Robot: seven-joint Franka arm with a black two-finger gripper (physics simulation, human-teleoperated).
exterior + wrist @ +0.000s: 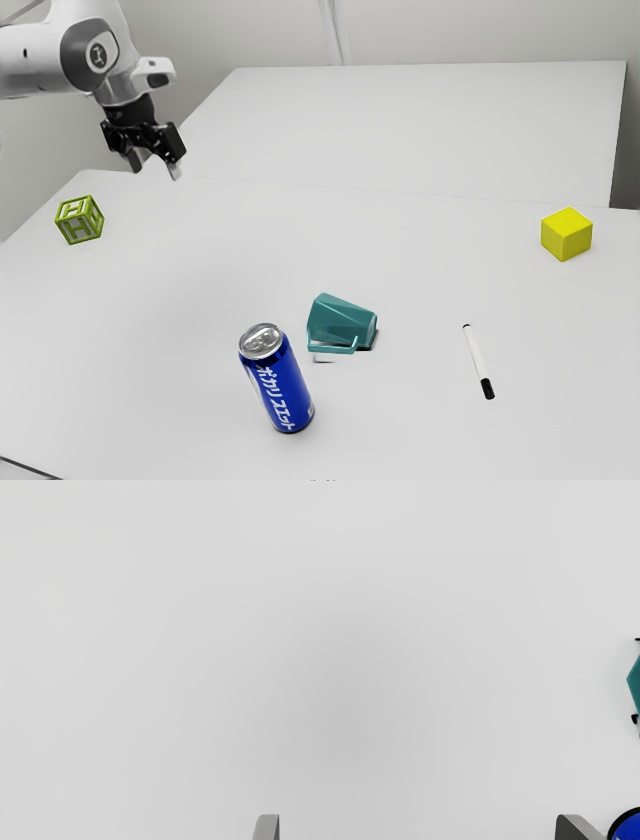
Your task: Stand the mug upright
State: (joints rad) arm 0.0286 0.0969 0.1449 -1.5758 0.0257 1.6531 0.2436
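My gripper [156, 172] hangs above the table at the exterior view's upper left, well apart from the mug. In the wrist view the gripper [416, 827] is open, its fingertips wide apart with only tabletop between them. The teal mug [342, 322] lies on its side near the middle of the table, its handle low on the side facing the exterior camera. A sliver of the mug [635, 682] shows at the wrist view's edge.
A blue can [280, 385] stands upright beside the mug; its end [629, 828] shows near one fingertip. A white marker [479, 360] and a yellow cube [566, 234] lie toward the exterior view's right. A green lettered cube [79, 220] sits at its left.
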